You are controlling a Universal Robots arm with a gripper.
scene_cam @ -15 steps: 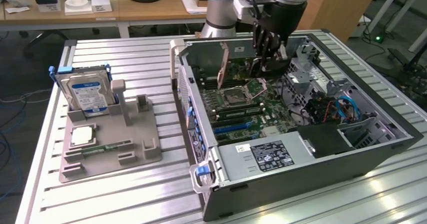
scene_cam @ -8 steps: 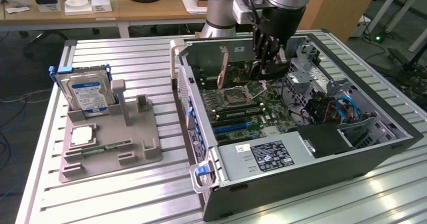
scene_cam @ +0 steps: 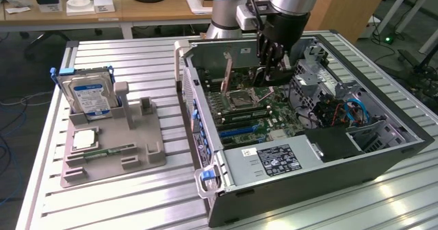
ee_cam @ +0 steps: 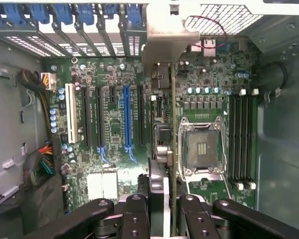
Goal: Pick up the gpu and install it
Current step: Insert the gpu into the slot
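My gripper [scene_cam: 269, 71] is inside the open computer case [scene_cam: 383, 155], low over the green motherboard [scene_cam: 257, 112]. It is shut on the gpu [ee_cam: 171, 114], a thin dark card seen edge-on in the wrist view. The card's silvery metal bracket [ee_cam: 162, 42] points toward the case's rear slot openings. The fingers [ee_cam: 136, 216] press on either side of the card. The gpu hangs above the board between the long blue expansion slot [ee_cam: 126, 117] and the CPU socket [ee_cam: 202, 147]. In the exterior view the gpu [scene_cam: 263, 77] is a dark piece below the fingers.
A grey holder [scene_cam: 113, 137] on the slatted table at the exterior view's left carries a silver hard drive [scene_cam: 87, 94], a square chip [scene_cam: 83, 137] and a green memory stick [scene_cam: 102, 152]. The power supply [scene_cam: 274, 160], blue cables [scene_cam: 356, 112] and drive cage [scene_cam: 311, 68] crowd the case.
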